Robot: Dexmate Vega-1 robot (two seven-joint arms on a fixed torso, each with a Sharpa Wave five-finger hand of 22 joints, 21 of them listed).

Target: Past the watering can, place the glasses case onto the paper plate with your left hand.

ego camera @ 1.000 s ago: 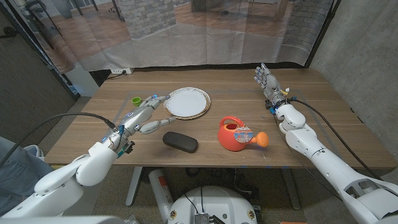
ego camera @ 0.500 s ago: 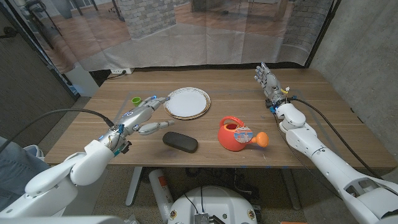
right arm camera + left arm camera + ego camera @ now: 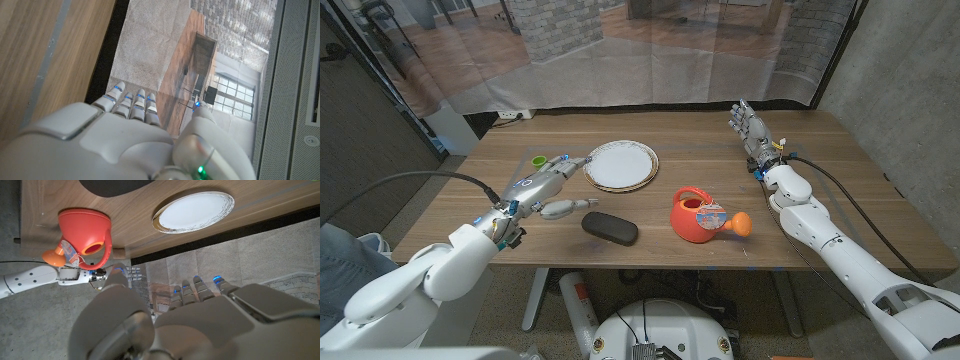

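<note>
A: Entry, head view, left to right. Left hand (image 3: pixel 548 186) reaches over the wooden table (image 3: pixel 500 215), fingers spread, holding nothing. A small green object (image 3: pixel 538 161) sits just beyond its knuckles; cannot tell what it is.

B: Task item?

A: Glasses case (image 3: pixel 610 228), dark, lying on the table near the front edge, at about 4 o'clock from the left hand and close to its thumb, not touching. Paper plate (image 3: pixel 621 165) lies at 12 o'clock from the case, with nothing on it. The left fingertips end just beside the plate's left rim.

B: Watering can?

A: Red watering can (image 3: pixel 698 216) with an orange spout, at 3 o'clock from the case, a clear gap between them.

B: Right side?

A: Right hand (image 3: pixel 749 129) near the far right of the table, at about 2 o'clock from the can, well apart. Fingers extended and close together, gripping nothing. It does not touch the wood.
</note>
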